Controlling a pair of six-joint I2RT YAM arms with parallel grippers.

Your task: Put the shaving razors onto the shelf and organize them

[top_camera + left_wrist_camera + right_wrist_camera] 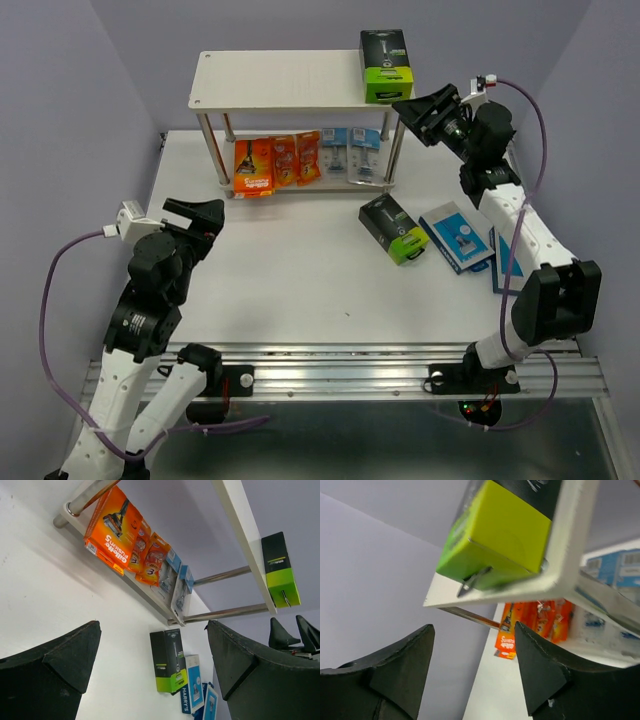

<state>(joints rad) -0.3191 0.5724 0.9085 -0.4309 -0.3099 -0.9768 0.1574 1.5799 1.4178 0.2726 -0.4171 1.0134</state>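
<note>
The shelf (pixel 280 82) stands at the back of the table. One black-and-lime razor box (pixel 386 65) lies on the right end of its top board. Three orange packs (pixel 278 162) and light-blue blister cards (pixel 352 152) lean on the lower board. A second black-and-lime box (pixel 394 229) and blue boxes (pixel 457 237) lie on the table to the right. My right gripper (pixel 420 112) is open and empty, just off the top board's right corner, below the lime box (pixel 495 535). My left gripper (pixel 195 215) is open and empty over the left of the table.
Silver posts (pixel 213 155) hold up the shelf's boards. Another blue box (pixel 505 262) lies partly under the right arm near the table's right edge. Purple walls close in the table on three sides.
</note>
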